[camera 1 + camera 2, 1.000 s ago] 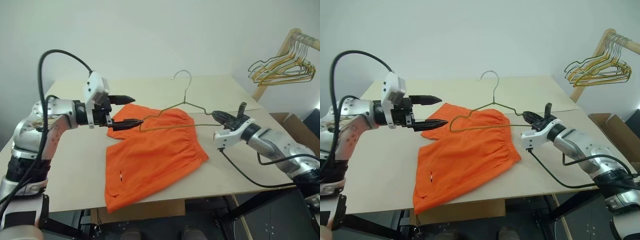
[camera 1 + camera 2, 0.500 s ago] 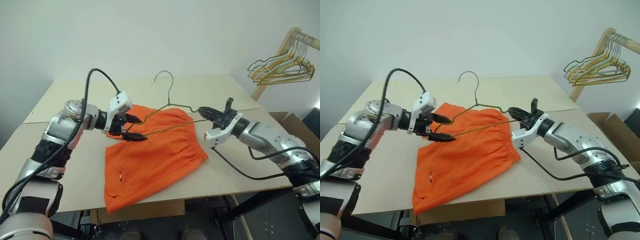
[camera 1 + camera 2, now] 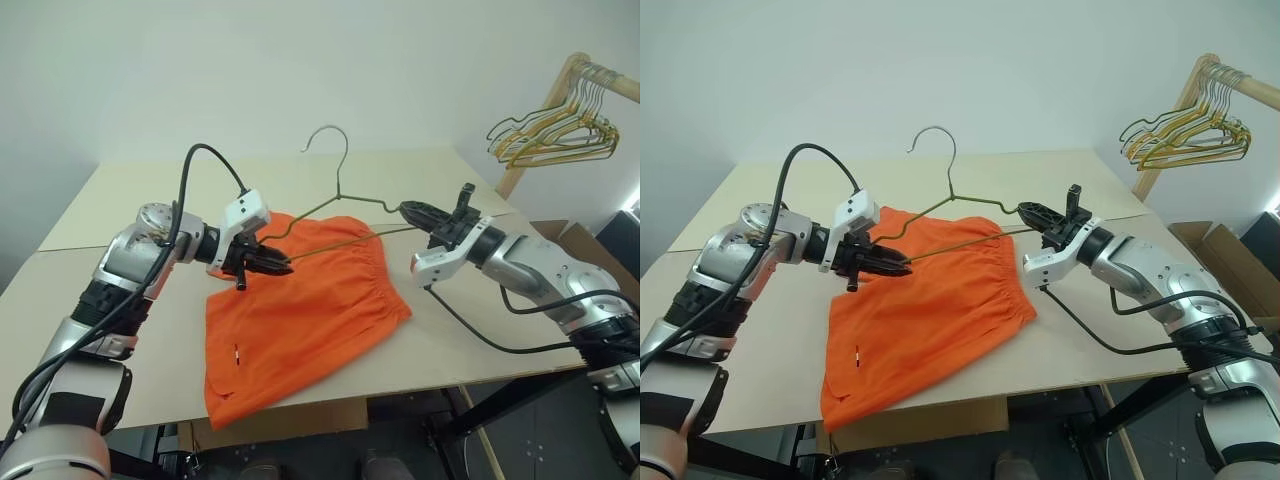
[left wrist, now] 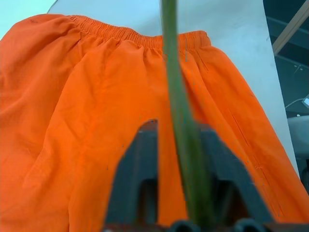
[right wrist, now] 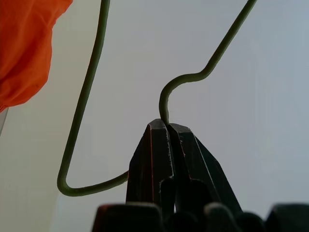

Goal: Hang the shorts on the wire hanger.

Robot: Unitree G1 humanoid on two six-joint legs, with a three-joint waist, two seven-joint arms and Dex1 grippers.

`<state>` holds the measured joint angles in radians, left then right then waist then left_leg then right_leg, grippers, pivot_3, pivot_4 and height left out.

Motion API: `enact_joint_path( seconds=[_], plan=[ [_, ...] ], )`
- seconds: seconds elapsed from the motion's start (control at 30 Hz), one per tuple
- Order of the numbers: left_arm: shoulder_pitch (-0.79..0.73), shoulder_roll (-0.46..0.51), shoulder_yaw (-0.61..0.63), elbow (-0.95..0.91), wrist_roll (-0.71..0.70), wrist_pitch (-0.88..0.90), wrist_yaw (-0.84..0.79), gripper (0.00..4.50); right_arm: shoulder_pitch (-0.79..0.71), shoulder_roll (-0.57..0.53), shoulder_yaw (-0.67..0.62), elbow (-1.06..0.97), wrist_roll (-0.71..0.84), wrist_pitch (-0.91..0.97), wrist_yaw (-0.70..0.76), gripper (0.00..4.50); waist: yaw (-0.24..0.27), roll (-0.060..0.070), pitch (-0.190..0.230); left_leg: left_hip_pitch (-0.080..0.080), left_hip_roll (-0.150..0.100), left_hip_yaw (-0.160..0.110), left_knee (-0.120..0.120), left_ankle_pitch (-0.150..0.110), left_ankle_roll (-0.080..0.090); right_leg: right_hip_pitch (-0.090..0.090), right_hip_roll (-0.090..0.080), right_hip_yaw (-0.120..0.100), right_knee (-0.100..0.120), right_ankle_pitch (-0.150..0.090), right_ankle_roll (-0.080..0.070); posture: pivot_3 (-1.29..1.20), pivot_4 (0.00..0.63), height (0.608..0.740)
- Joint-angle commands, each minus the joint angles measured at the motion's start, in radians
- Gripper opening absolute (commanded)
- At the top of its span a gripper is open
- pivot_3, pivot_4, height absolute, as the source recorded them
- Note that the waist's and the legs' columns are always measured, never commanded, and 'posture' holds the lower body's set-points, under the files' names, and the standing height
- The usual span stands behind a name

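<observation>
The orange shorts point(image 3: 305, 315) lie flat on the table point(image 3: 130, 330), waistband toward the far right, a small white tag point(image 3: 237, 350) near the front hem. The thin grey-green wire hanger point(image 3: 339, 182) is held in the air just above the shorts, hook up. My left gripper point(image 3: 272, 263) is nearly shut around the hanger's left corner, over the shorts' far left edge. In the left wrist view the wire point(image 4: 181, 121) runs between the fingers point(image 4: 140, 179). My right gripper point(image 3: 412, 212) is shut on the bend at the hanger's right shoulder point(image 5: 166, 104), beyond the waistband.
A bunch of gold and dark wire hangers point(image 3: 548, 132) hangs on a wooden rack point(image 3: 575, 75) at the far right. A cardboard box point(image 3: 575, 240) stands beside the table's right edge. My right arm's black cable point(image 3: 480, 335) trails over the table.
My left gripper came down toward the shorts and went from open to nearly shut around the hanger's left corner. The right gripper lifted its end of the hanger a little.
</observation>
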<state>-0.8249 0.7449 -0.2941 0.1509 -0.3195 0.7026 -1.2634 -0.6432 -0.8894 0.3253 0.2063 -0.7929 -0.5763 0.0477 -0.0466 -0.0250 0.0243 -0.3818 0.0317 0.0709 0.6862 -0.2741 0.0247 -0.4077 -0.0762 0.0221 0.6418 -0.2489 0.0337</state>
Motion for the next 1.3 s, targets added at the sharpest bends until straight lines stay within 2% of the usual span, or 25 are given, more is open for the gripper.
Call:
enact_joint_path(
  seconds=[0.03, 0.13, 0.23, 0.47, 0.53, 0.6, 0.67, 0.73, 0.83, 0.9, 1.0, 1.3],
  plan=[
    [-0.008, 0.000, 0.034, -0.018, -0.002, 0.005, 0.002, 0.03, -0.022, 0.004, -0.051, -0.035, 0.014, -0.004, -0.003, 0.00, 0.000, 0.000, 0.000, 0.000, 0.000, 0.000, 0.000, 0.000, 0.000, 0.000, 0.000, 0.000, 0.000, 0.000, 0.000, -0.02, 0.000, 0.740],
    [-0.009, -0.002, 0.035, -0.017, 0.009, 0.005, 0.018, 0.03, -0.021, 0.004, -0.052, -0.035, 0.032, -0.009, 0.013, 0.00, 0.000, 0.000, 0.000, 0.000, 0.000, 0.000, 0.000, 0.000, 0.000, 0.000, 0.000, 0.000, 0.000, 0.000, 0.000, -0.02, 0.000, 0.740],
    [-0.010, 0.000, 0.038, -0.011, 0.010, -0.004, 0.017, 0.00, -0.014, -0.013, -0.045, -0.034, 0.089, -0.062, 0.064, 0.77, 0.000, 0.000, 0.000, 0.000, 0.000, 0.000, 0.000, 0.000, 0.000, 0.000, 0.000, 0.000, 0.000, 0.000, 0.000, -0.02, 0.000, 0.740],
    [0.016, 0.047, 0.025, -0.013, 0.068, -0.087, 0.001, 0.00, -0.006, -0.046, -0.054, -0.026, 0.252, -0.168, 0.215, 3.15, -0.001, 0.000, 0.000, 0.001, 0.000, 0.000, 0.000, 0.000, 0.000, 0.000, 0.000, 0.001, 0.000, 0.000, 0.000, -0.01, 0.000, 0.740],
    [0.027, 0.054, 0.028, -0.017, 0.093, -0.140, 0.009, 0.00, 0.015, -0.061, -0.055, -0.055, 0.438, -0.116, 0.366, 3.86, 0.001, 0.000, 0.000, 0.001, 0.000, 0.000, 0.000, 0.000, 0.000, 0.000, 0.000, 0.000, 0.001, 0.000, 0.000, -0.01, 0.000, 0.740],
    [0.042, 0.061, 0.028, -0.014, 0.122, -0.218, 0.007, 0.00, 0.050, -0.077, -0.063, -0.133, 0.673, 0.034, 0.560, 4.49, 0.005, 0.000, 0.000, 0.002, 0.000, 0.000, 0.000, 0.000, 0.000, 0.002, 0.000, 0.000, 0.000, 0.000, 0.000, 0.00, 0.000, 0.740],
    [0.081, 0.070, 0.031, -0.018, 0.150, -0.373, -0.012, 0.00, 0.058, -0.094, -0.081, -0.252, 0.900, 0.303, 0.742, 4.49, 0.006, 0.000, 0.000, 0.003, 0.000, -0.001, 0.000, 0.000, 0.001, 0.004, 0.000, 0.000, -0.001, 0.000, 0.000, 0.01, 0.000, 0.740],
    [0.101, 0.074, 0.040, -0.036, 0.146, -0.421, -0.035, 0.00, 0.025, -0.110, -0.088, -0.337, 1.051, 0.552, 0.871, 4.49, 0.007, 0.000, 0.000, 0.003, 0.001, -0.001, 0.000, 0.000, 0.001, 0.004, -0.001, 0.000, 0.000, 0.001, 0.000, 0.01, 0.000, 0.740],
    [0.105, 0.068, 0.051, -0.051, 0.139, -0.422, -0.046, 0.00, -0.063, -0.146, -0.061, -0.388, 1.136, 0.839, 1.029, 4.49, 0.010, 0.001, 0.000, 0.002, 0.002, -0.002, 0.004, -0.001, 0.001, 0.003, 0.000, -0.001, 0.003, 0.001, 0.000, 0.01, 0.000, 0.740],
    [0.102, 0.062, 0.053, -0.050, 0.143, -0.424, -0.045, 0.00, -0.122, -0.165, -0.024, -0.387, 1.143, 0.953, 1.145, 4.49, 0.020, 0.001, 0.000, 0.002, 0.002, -0.002, 0.007, -0.001, 0.002, 0.003, -0.001, -0.003, 0.005, 0.001, 0.000, 0.02, 0.000, 0.740],
    [0.100, 0.055, 0.056, -0.048, 0.147, -0.424, -0.045, 0.00, -0.195, -0.154, 0.020, -0.382, 1.130, 1.104, 1.226, 4.49, 0.032, 0.001, 0.000, 0.002, 0.003, -0.002, 0.008, -0.001, 0.002, 0.003, 0.000, -0.004, 0.005, 0.001, 0.000, 0.02, 0.000, 0.740],
    [0.105, 0.045, 0.070, -0.063, 0.143, -0.411, -0.053, 0.00, -0.293, -0.013, 0.137, -0.245, 0.925, 1.200, 1.200, 4.49, 0.037, 0.001, 0.000, -0.006, 0.002, -0.001, 0.011, -0.001, 0.002, -0.003, 0.000, -0.004, 0.006, 0.001, 0.001, 0.03, 0.000, 0.740]
  ],
)
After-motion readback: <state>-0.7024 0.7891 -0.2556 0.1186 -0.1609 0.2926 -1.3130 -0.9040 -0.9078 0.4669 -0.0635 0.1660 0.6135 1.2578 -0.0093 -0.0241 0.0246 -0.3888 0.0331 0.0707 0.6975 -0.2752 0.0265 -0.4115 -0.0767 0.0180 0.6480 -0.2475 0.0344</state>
